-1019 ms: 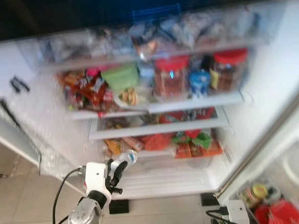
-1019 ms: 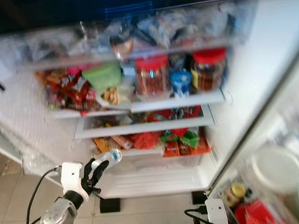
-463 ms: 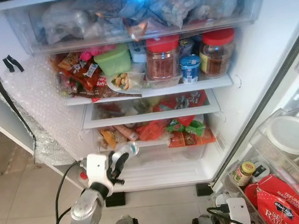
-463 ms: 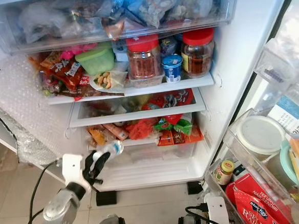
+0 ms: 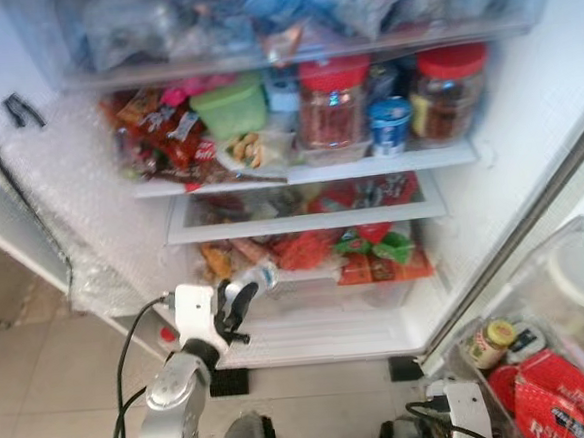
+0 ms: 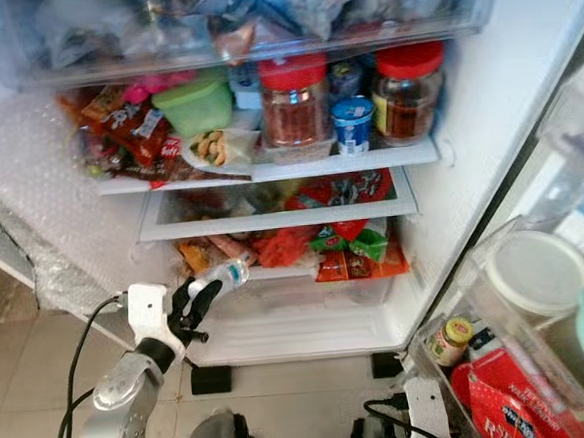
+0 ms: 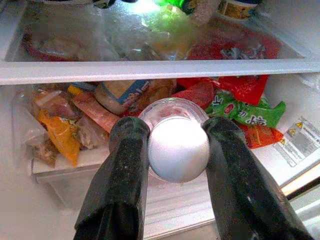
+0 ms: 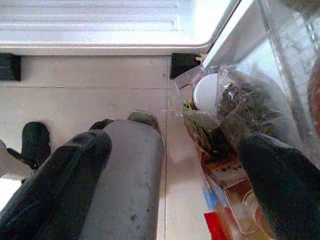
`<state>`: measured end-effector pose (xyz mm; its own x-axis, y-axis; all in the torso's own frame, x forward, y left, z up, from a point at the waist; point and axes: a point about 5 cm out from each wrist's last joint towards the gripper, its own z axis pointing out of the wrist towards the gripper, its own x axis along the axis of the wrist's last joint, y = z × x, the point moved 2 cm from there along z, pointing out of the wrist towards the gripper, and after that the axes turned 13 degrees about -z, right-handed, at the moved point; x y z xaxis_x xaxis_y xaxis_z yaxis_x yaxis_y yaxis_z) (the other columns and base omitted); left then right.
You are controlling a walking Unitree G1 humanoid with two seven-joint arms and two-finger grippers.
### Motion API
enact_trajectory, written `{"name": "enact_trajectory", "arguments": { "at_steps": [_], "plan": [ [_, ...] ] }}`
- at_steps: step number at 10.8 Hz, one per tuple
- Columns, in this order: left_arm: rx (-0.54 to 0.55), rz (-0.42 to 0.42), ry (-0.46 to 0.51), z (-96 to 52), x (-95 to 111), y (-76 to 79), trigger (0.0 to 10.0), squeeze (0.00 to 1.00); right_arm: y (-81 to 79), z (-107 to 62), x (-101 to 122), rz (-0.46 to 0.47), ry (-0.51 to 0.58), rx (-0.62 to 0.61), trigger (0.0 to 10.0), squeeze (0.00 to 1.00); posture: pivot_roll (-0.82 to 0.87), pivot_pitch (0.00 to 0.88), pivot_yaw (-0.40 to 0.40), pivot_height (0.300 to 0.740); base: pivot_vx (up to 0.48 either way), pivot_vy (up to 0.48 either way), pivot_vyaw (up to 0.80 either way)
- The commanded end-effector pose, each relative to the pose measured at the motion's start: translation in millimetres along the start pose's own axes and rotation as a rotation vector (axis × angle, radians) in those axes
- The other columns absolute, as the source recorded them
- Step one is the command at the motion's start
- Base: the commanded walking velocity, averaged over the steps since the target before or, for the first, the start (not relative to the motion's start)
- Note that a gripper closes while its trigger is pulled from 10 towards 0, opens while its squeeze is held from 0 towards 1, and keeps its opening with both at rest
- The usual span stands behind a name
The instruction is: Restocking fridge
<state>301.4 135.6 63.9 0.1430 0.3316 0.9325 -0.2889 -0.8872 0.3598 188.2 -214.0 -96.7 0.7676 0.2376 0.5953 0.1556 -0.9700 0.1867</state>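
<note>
A small clear water bottle (image 6: 222,275) with a white cap is held in the left tool (image 7: 172,150). The two black fingers (image 7: 125,165) are closed on it, one on each side of the cap. The bottle is low in the open fridge (image 5: 529,162), just in front of the bottom drawer (image 5: 306,278), which is stuffed with orange, red and green snack bags (image 5: 375,258). Higher up, a white shelf (image 6: 269,170) holds two jars with red lids (image 6: 294,104), a small blue cup (image 6: 350,123), a green box (image 6: 196,105) and more packets. The door bin (image 6: 518,303) beside it holds a round white lid and a red bag. The right tool (image 8: 170,165) hangs low over the tiled floor (image 8: 90,95), with its fingers spread wide and holding nothing.
</note>
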Motion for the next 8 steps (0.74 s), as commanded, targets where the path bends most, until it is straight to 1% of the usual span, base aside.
{"name": "enact_trajectory", "arguments": {
  "at_steps": [1, 2, 3, 8],
  "plan": [
    [0.004, -0.005, 0.022, 0.2, 6.0, -0.8, 10.0, 0.00, -11.3, -3.4, -19.1, -0.020, -0.079, 0.032, 10.0, 0.00, 0.10, 0.124, 0.083, 0.635, 0.000, 0.000, 0.00],
    [-0.008, 0.030, 0.020, 2.3, 6.6, 2.6, 10.0, 0.00, -11.1, -3.5, -19.3, -0.021, -0.080, 0.032, 10.0, 0.00, 0.10, 0.124, 0.082, 0.635, 0.000, 0.000, 0.00],
    [-0.008, 0.033, 0.031, 3.5, 8.5, 4.0, 10.0, 0.00, -11.2, -3.5, -19.4, -0.023, -0.080, 0.035, 10.0, 0.00, 0.10, 0.124, 0.083, 0.635, 0.000, 0.000, 0.00],
    [-0.001, 0.055, 0.025, 9.7, 9.6, 3.9, 10.0, 0.00, -11.0, -3.1, -18.1, -0.031, -0.081, 0.042, 10.0, 0.00, 0.09, 0.117, 0.081, 0.635, 0.349, 0.000, 0.00]
  ]
}}
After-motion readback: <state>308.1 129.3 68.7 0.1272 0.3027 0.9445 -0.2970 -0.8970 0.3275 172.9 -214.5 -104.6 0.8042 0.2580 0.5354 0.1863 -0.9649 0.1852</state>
